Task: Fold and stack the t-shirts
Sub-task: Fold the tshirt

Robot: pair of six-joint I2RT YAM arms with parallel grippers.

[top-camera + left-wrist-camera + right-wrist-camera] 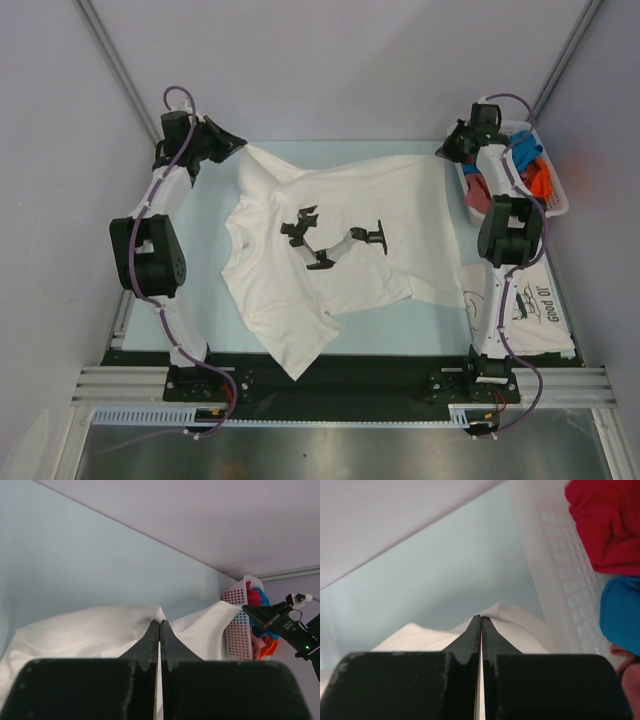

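A white t-shirt (390,190) with a black print in its middle lies spread over the table, its far edge lifted and stretched between both grippers. My left gripper (238,150) is shut on the far left corner; in the left wrist view its tips (160,622) pinch a peak of the white cloth (75,630). At the far right corner, next to the basket, my right gripper (445,152) is shut on the shirt; its tips (481,616) clamp a fold of the cloth (520,625). A folded white t-shirt (525,310) with black line print lies at the near right.
A white lattice basket (558,205) stands at the back right, holding red (610,525), blue (622,615) and orange shirts. Its wall (560,580) is close to my right gripper. Grey walls enclose the table on three sides.
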